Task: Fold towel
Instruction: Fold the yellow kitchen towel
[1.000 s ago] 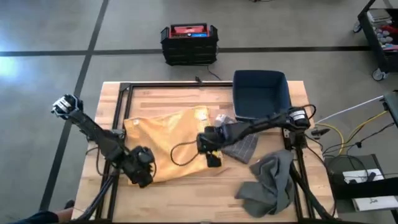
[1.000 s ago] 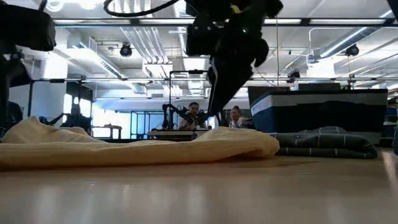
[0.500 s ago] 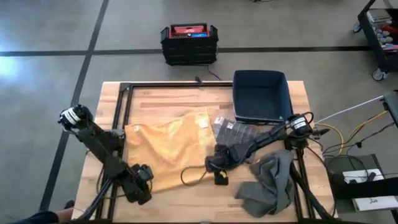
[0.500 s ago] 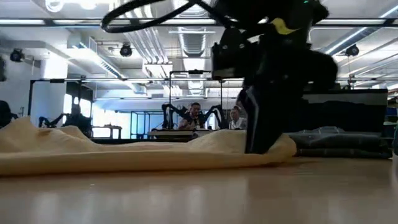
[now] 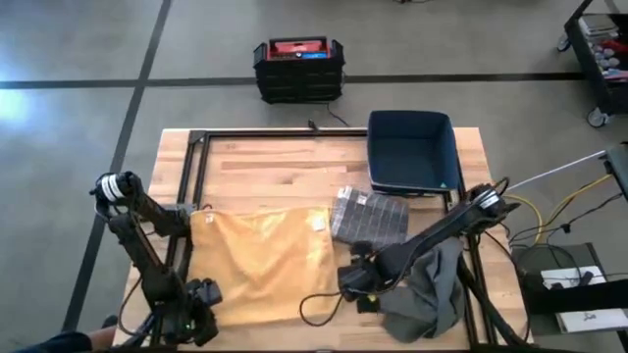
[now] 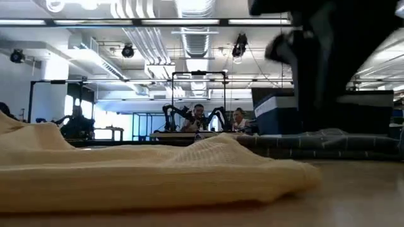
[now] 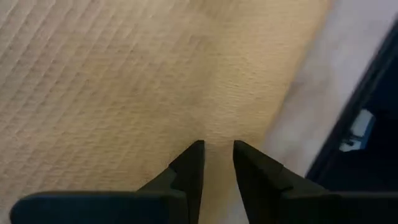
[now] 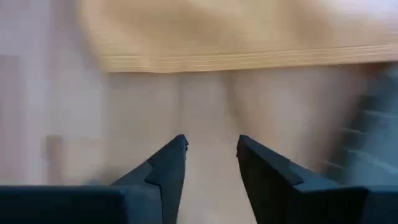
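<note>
Right gripper [image 5: 361, 291], fingers parted and empty, hovering near table's front edge, just beside yellow towel [image 5: 260, 262] front-right corner; left gripper [image 5: 196, 297] likewise parted, at front-left corner.

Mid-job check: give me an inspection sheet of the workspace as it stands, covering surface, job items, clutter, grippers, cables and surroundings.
Surface: wooden table, far part bare.
Job's things: yellow towel spread flat on the near left half, not yet folded.
Clutter: folded grey checked cloth right of the towel; crumpled grey cloth at the near right corner; dark blue bin at the far right.
Grippers: left gripper over the towel's near left corner, fingers slightly apart, holding nothing; right gripper open over bare table beside the towel's near right edge.
Cables: black loop by the right arm; wires off the table's right.
Surroundings: black crate on the floor; people seated far behind.
</note>
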Action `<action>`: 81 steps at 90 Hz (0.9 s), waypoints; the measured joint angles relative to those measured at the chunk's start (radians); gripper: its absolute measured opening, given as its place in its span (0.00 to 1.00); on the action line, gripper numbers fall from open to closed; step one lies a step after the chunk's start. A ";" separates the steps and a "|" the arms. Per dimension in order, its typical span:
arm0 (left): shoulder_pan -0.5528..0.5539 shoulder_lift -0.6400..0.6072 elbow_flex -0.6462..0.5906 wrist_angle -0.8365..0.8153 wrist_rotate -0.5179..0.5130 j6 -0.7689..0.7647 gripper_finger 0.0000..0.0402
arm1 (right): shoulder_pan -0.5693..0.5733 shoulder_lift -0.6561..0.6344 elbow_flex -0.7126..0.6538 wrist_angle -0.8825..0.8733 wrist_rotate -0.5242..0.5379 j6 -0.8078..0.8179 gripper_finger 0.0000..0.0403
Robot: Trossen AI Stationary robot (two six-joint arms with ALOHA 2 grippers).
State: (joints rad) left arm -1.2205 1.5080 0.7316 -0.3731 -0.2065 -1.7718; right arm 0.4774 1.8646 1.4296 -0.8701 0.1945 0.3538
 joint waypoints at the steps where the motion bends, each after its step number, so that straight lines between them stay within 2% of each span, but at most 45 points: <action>1: 0.000 0.000 0.002 0.000 -0.007 0.001 0.18 | -0.002 -0.005 0.000 0.000 0.022 -0.011 0.31; 12: 0.001 -0.002 0.032 0.007 -0.085 0.035 0.18 | -0.075 -0.043 -0.007 0.022 0.223 -0.087 0.28; 19: 0.002 -0.003 0.044 0.004 -0.110 0.038 0.18 | -0.158 -0.048 -0.021 0.023 0.251 -0.104 0.26; 25: 0.002 -0.003 0.055 0.004 -0.122 0.050 0.18 | -0.236 -0.043 -0.052 0.029 0.219 -0.107 0.24; 33: 0.001 -0.003 0.058 0.005 -0.141 0.055 0.18 | -0.328 -0.041 -0.124 0.099 0.125 -0.122 0.20; 43: 0.003 -0.003 0.058 0.005 -0.151 0.061 0.18 | -0.381 -0.040 -0.220 0.140 -0.004 -0.140 0.15; 52: 0.003 -0.003 0.058 0.005 -0.171 0.065 0.18 | -0.375 -0.042 -0.309 0.183 -0.044 -0.144 0.10; 65: 0.004 -0.003 0.058 0.006 -0.187 0.087 0.18 | -0.318 -0.071 -0.421 0.168 -0.021 -0.094 0.05; 81: 0.005 -0.004 0.058 0.006 -0.188 0.088 0.18 | -0.277 -0.137 -0.476 0.006 -0.032 -0.029 0.03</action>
State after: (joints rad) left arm -1.2156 1.5043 0.7895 -0.3674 -0.3947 -1.6840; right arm 0.2006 1.7279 0.9538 -0.8641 0.1628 0.3247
